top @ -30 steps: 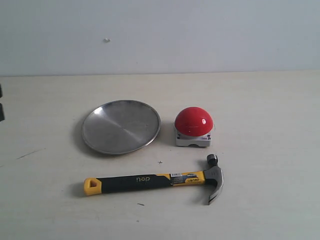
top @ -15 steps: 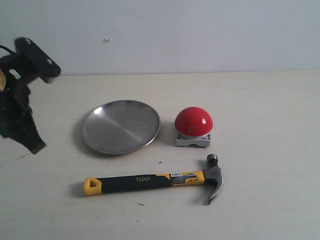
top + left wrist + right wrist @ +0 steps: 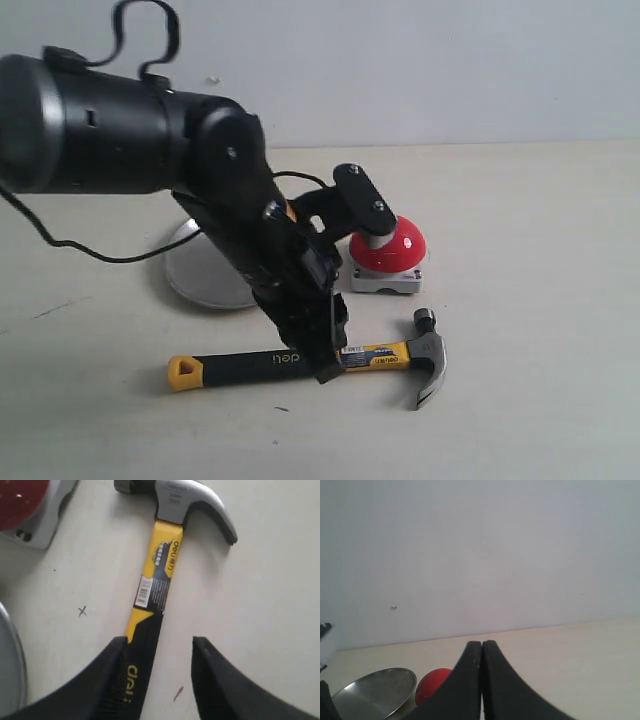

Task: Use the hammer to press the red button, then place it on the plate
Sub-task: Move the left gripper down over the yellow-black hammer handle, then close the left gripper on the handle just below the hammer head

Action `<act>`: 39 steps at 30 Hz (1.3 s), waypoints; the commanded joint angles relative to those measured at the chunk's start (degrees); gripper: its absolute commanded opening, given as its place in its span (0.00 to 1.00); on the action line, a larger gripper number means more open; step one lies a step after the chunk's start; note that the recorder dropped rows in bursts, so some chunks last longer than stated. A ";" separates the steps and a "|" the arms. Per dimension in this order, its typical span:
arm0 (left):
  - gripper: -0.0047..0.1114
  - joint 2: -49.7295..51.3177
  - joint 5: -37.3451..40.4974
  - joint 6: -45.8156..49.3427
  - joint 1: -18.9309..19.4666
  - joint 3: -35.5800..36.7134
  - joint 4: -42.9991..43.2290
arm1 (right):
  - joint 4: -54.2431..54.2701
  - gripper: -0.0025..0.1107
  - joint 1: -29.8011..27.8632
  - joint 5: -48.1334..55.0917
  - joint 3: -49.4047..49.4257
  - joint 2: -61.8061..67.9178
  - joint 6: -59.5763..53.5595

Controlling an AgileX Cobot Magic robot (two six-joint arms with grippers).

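The hammer [image 3: 240, 366] lies flat near the table's front, dark head [image 3: 431, 360] to the right. My left gripper [image 3: 328, 366] has come down over the middle of its handle. In the left wrist view the left gripper [image 3: 159, 642] is open, with the black part of the hammer [image 3: 159, 575] lying between the fingers, close to one finger [image 3: 112, 680]. The red button [image 3: 402, 246] sits behind, partly covered by the arm. The plate [image 3: 192, 272] shows only at its left part. My right gripper [image 3: 482, 643] is shut on nothing, off the exterior view.
The left arm's thick black body [image 3: 120, 125] and cable span the left half of the scene above the plate. A pale wall [image 3: 450, 70] stands behind the table. The button's grey base [image 3: 47, 515] and the plate's rim [image 3: 10, 645] lie beside the hammer.
The left arm has swung in from the left edge, across the plate, and lowered its open gripper over the hammer's handle. Hammer, button and plate have not moved.
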 commanded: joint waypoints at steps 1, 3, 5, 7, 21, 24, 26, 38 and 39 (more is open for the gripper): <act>0.41 6.06 2.28 -2.12 -1.84 -4.90 3.46 | 0.26 0.02 -0.25 -0.81 0.31 -0.32 -0.33; 0.41 8.72 2.43 -4.36 -2.89 -7.11 6.54 | 0.26 0.02 -0.25 -0.81 0.31 -0.32 -0.33; 0.41 10.61 3.07 -6.67 -3.45 -8.97 9.59 | 0.26 0.02 -0.25 -0.81 0.31 -0.32 -0.33; 0.41 12.19 3.84 -7.91 -3.72 -10.69 10.96 | 0.26 0.02 -0.25 -0.81 0.31 -0.32 -0.33; 0.41 14.29 6.52 -7.91 -3.72 -13.90 10.96 | 0.26 0.02 -0.25 -0.81 0.31 -0.32 -0.33; 0.41 14.29 6.50 -7.78 -3.91 -13.90 10.96 | 0.26 0.02 -0.25 -0.81 0.31 -0.32 -0.33; 0.41 14.29 6.50 -7.78 -4.06 -13.90 10.96 | 0.26 0.02 -0.25 -0.81 0.31 -0.32 -0.33; 0.41 14.29 5.96 -7.52 -4.73 -13.90 12.90 | 0.37 0.02 -0.25 -0.80 0.31 -0.32 -0.33; 0.41 14.29 5.82 -7.52 -4.97 -13.90 13.40 | 0.46 0.02 -0.25 -0.80 0.31 -0.32 -0.33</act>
